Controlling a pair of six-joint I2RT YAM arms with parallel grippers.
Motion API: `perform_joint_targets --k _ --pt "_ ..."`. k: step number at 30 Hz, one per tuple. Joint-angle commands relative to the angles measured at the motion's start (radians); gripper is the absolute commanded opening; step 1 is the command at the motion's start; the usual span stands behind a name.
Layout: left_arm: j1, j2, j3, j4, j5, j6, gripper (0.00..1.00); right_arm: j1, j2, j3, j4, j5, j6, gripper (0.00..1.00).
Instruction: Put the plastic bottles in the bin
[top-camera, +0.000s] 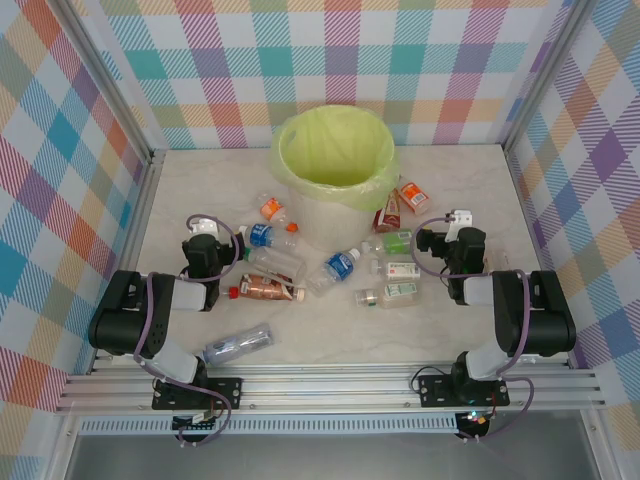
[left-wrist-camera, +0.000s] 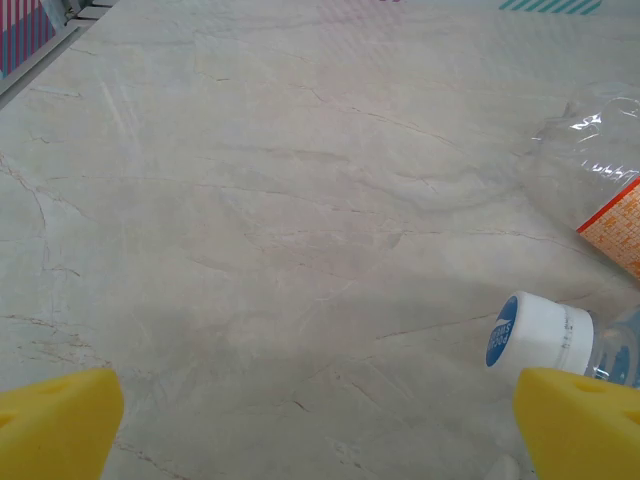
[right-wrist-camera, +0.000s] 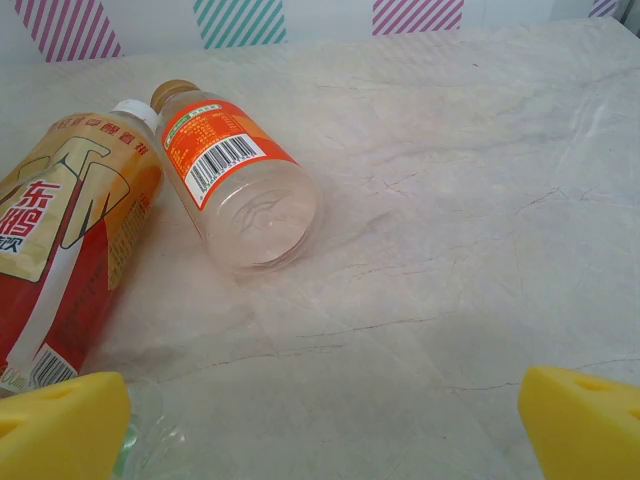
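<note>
Plastic bottles clear, labels blue, orange, green; left gripper spread wide, white-capped bottle beyond right pad; right gripper spread (orange-label bottle ahead-left); overhead adds bin beyond both.

Count from overhead: plastic bottles = 11 on the table (right cluster is tight, could be 12). Of those: 2 blue labels, 2 orange labels, 1 red-and-gold, 3 green or white; the other 3 I can't sort. Also bin = 1. Mine: left gripper, right gripper = 2.
</note>
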Motion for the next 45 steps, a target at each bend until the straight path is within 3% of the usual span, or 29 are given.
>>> perform_joint_targets --k 1,31,37,40,43,45 --pt "0.012 -0.003 -0.003 0.033 0.002 -0.004 1.00 0.004 -0.008 -0.011 0.027 0.005 0.013 1.00" --pt "0.012 -0.013 -0.002 0.024 0.017 0.001 1.00 0.003 -0.011 -0.016 0.035 0.003 0.016 0.99" --pt "0.012 -0.154 0.041 -0.168 0.021 0.005 1.00 0.004 -0.130 -0.033 -0.033 -0.002 0.010 1.00" --pt "0.012 -0.254 0.045 -0.248 -0.033 -0.025 1.00 0.004 -0.224 -0.030 -0.115 0.003 0.010 1.00" --pt "0.012 -0.369 0.090 -0.437 -0.116 -0.124 1.00 0.004 -0.323 -0.017 -0.196 0.010 0.043 1.00" --pt "0.009 -0.457 0.164 -0.654 -0.174 -0.259 1.00 0.004 -0.395 0.004 -0.312 0.001 0.090 1.00"
